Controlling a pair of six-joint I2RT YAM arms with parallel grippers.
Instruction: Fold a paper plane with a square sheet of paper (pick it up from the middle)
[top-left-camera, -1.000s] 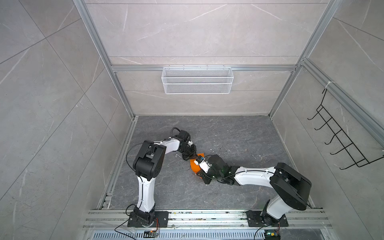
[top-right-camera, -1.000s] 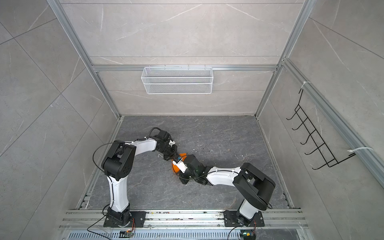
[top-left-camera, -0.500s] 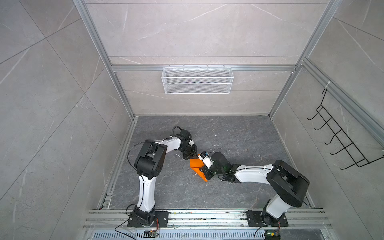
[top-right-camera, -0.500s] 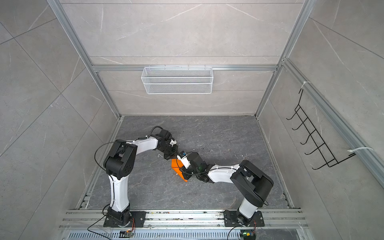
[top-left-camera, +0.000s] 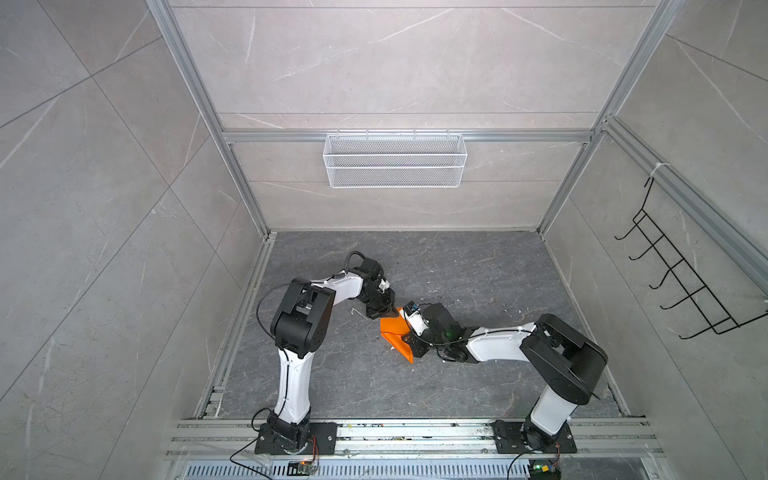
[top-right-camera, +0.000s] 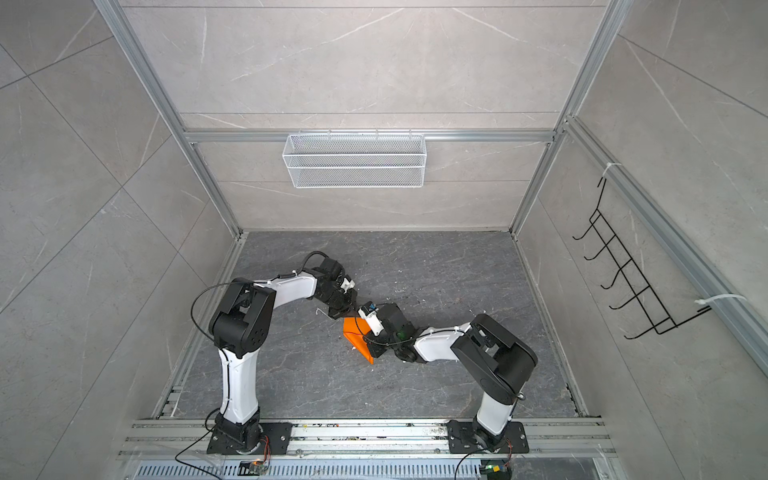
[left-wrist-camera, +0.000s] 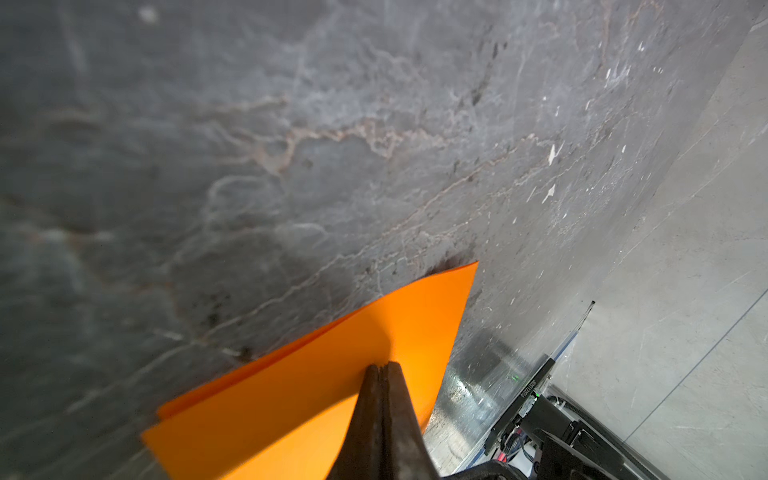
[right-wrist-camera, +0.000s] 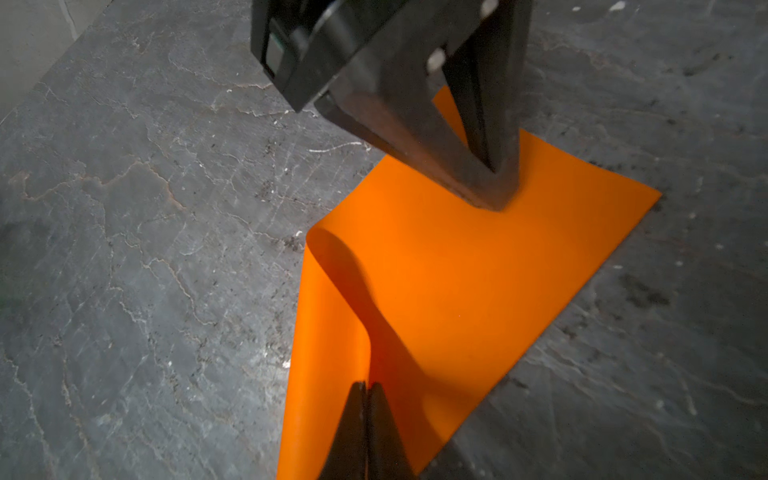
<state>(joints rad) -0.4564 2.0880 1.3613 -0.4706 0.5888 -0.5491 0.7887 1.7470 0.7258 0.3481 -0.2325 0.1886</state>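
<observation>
Where the aluminium rail (top-left-camera: 415, 432) carries both arm bases at the near edge, the two arms reach inward over the dark stone tabletop (top-left-camera: 478, 386) and meet near its middle. Between them lies the square sheet of paper (top-left-camera: 392, 332), bright orange and partly doubled over itself. In the right wrist view the right gripper (right-wrist-camera: 365, 388) has its jaws pressed together on a flap of the sheet that curls up off the table, while the rest lies flat. Just beyond it the left gripper (right-wrist-camera: 492, 197) comes down steeply with closed jaws, its tip planted on the flat part of the sheet. Whether it pinches the paper or only presses on it cannot be told. The left wrist view shows a second orange layer edging out beneath. Farther back, a white wire basket (top-left-camera: 395, 166) hangs on the rear wall, and a black hook rack (top-left-camera: 673, 282) is fixed to the right wall.
</observation>
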